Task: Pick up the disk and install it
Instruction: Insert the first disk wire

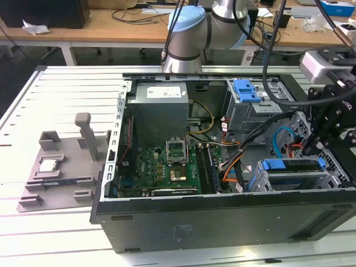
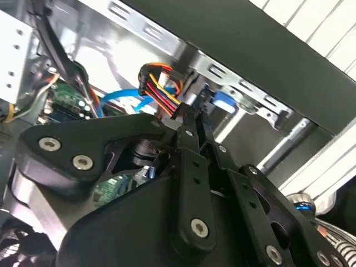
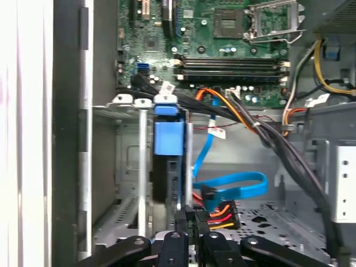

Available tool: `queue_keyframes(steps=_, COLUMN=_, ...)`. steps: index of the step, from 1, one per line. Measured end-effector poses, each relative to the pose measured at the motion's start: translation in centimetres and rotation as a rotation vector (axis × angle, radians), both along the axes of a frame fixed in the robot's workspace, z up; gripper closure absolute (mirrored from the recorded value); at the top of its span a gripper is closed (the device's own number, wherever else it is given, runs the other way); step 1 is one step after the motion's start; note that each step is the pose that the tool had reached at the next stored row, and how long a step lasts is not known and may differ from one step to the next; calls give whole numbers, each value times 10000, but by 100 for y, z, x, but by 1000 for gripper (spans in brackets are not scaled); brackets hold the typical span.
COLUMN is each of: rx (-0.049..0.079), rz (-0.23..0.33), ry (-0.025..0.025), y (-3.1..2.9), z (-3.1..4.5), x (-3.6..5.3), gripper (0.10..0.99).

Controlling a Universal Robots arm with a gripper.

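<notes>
Now my arm (image 1: 200, 28) reaches over the open case (image 1: 222, 211) on the slatted table (image 1: 50, 245), and my gripper (image 1: 310, 149) is down inside the case at the exterior view's right, by the drive bays. Largest inside is the green board (image 1: 161, 167), with the grey power box (image 1: 158, 108) behind it. Near the gripper sits the disk (image 1: 295, 165), already lying in the lower cage (image 1: 289, 181): a flat dark slab edged with blue rails, a blue tab at its end (its label I cannot make out). In the first wrist view the disk (image 3: 167, 167) stands on edge in the bay, its blue tab toward the board, and my fingers (image 3: 181, 219) are closed just beside its near end. They grasp a plug. It has red, orange and yellow wires, and a blue cable (image 3: 233, 183) loops past. Off the case, on a grey tray (image 1: 55, 178), rests a small chip (image 1: 47, 165).
</notes>
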State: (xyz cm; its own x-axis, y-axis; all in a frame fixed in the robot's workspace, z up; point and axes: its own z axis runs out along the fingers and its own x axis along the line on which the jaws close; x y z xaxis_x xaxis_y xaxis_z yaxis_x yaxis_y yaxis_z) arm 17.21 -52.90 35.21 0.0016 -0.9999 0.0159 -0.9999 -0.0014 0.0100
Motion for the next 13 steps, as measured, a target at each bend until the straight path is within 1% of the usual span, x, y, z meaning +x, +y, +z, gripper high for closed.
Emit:
queue_keyframes(steps=2, rx=-35, rz=0, ry=1, y=-36, z=-14, x=-15, gripper=918)
queue_keyframes(steps=4, rx=-43, rz=2, ry=0, y=-44, z=-29, x=-18, gripper=918)
queue_keyframes(steps=6, rx=-51, rz=0, ry=1, y=-58, z=-65, x=-34, gripper=918)
queue_keyframes(steps=8, rx=-56, rz=-8, ry=0, y=-62, z=-115, x=-35, gripper=918)
queue_keyframes(steps=10, rx=-53, rz=-61, ry=0, y=-62, z=-116, x=-35, gripper=918)
queue_keyframes(steps=13, rx=-52, rz=-137, ry=0, y=-42, z=-116, x=-36, gripper=918)
